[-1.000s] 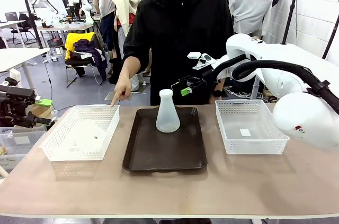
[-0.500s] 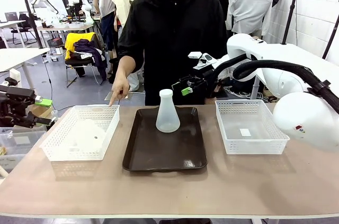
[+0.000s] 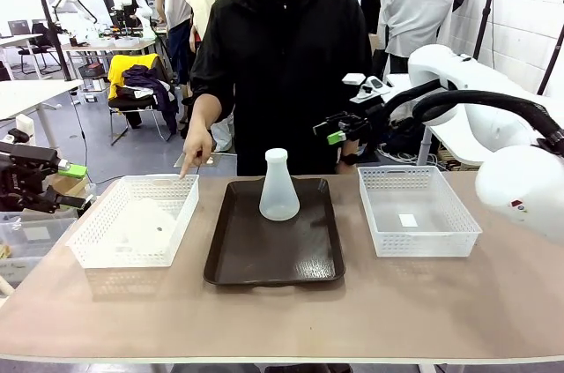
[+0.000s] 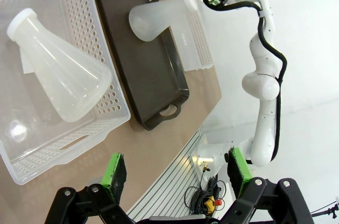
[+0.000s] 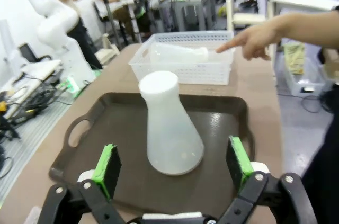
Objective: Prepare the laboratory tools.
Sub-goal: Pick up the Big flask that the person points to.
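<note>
One translucent white flask (image 3: 278, 188) stands upright at the far end of the dark brown tray (image 3: 273, 260). It also shows in the right wrist view as the upright flask (image 5: 169, 128), just ahead of my right gripper. A second flask (image 4: 58, 75) lies on its side in the left white basket (image 3: 88, 249). My right gripper (image 3: 339, 132) hangs open in the air behind and to the right of the upright flask; its jaws (image 5: 172, 166) hold nothing. My left gripper (image 3: 75, 186) waits open off the table's left end, its fingers (image 4: 176, 171) apart with nothing between them.
A person stands at the far side, one hand (image 3: 196, 154) pointing down at the left basket's far rim. The right white basket (image 3: 423, 241) holds only a small label. Bare tabletop runs along the near edge.
My right arm has drawn back to the right and slightly up, away from the upright flask. The person's pointing hand stays over the left basket. My left arm is still.
</note>
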Robot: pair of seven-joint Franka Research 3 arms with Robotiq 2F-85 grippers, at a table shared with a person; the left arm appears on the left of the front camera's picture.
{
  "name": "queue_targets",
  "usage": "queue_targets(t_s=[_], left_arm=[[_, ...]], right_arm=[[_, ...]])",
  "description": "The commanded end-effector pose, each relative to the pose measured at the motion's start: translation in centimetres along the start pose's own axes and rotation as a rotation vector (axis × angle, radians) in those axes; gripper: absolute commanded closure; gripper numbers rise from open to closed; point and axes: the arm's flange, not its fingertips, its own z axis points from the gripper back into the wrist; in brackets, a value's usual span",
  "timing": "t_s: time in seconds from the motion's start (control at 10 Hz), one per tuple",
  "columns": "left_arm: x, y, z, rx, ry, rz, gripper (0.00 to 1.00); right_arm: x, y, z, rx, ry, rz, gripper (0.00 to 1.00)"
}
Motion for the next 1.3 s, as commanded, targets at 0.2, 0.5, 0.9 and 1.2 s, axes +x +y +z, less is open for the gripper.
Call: queue_targets(t_s=[0.2,0.5,0.9,1.2], left_arm=[[0.9,-1.0,-0.4,0.019,-0.044,-0.016,0.0],[3.4,-3.5,-3.0,0.209,-0.082,-0.033,0.0],[7.5,-5.3,-7.2,0.634,-0.063,0.119,0.0],[10.4,-4.6,-9.6,0.726,-0.058,0.285,0.0]], right_arm=[[-0.9,7.0,2.2,-0.171,-0.126,-0.003,0.0],[-0.7,-0.1,5.4,-0.134,-0.08,-0.014,0.0],[-0.7,-0.1,5.4,-0.134,-0.08,-0.014,0.0],[-0.7,-0.1,5.4,-0.134,-0.08,-0.014,0.0]])
